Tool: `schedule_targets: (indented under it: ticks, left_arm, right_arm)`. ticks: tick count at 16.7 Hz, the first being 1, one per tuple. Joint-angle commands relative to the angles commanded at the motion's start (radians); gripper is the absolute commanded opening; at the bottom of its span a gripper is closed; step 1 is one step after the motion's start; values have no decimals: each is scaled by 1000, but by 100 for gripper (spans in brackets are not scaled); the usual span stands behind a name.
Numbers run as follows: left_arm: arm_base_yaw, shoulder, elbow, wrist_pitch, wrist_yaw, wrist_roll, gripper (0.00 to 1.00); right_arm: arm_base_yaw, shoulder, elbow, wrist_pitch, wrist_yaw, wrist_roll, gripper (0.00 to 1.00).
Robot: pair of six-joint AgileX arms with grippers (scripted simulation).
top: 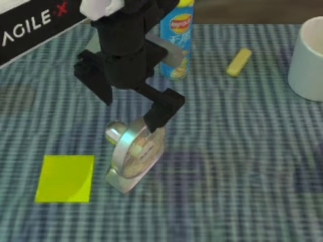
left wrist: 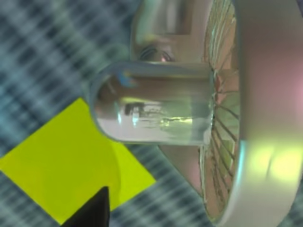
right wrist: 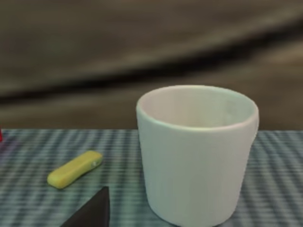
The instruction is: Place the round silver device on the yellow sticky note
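The round silver device (top: 133, 156) stands tilted on the striped table, right of the yellow sticky note (top: 65, 178), a small gap between them. Its knob (top: 115, 132) points toward the back left. My left gripper (top: 130, 113) hangs open over the device; one black finger (top: 161, 113) overlaps its top rim and the other (top: 96, 80) is well clear. The left wrist view shows the knob (left wrist: 151, 101) close up, the rim (left wrist: 270, 118), the sticky note (left wrist: 71, 161) beyond and one fingertip (left wrist: 94, 208). My right arm is parked off the top view; its wrist view shows one fingertip (right wrist: 94, 208).
A blue chips can (top: 176, 40) stands behind the left arm. A small pale yellow bar (top: 238, 62) lies at the back, and a white cup (top: 308, 55) stands at the right edge. The black link with white lettering (top: 35, 25) at the back left is part of my left arm.
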Motion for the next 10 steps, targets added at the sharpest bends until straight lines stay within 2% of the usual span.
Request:
schedule_targets:
  ticks: [4, 10]
  left_arm:
    - [3, -2, -20, 19, 0, 2, 100]
    - [2, 1, -181, 183, 0, 2, 100]
  right_arm:
    - [0, 0, 0, 0, 0, 0, 100]
    - [0, 0, 0, 0, 0, 0, 100]
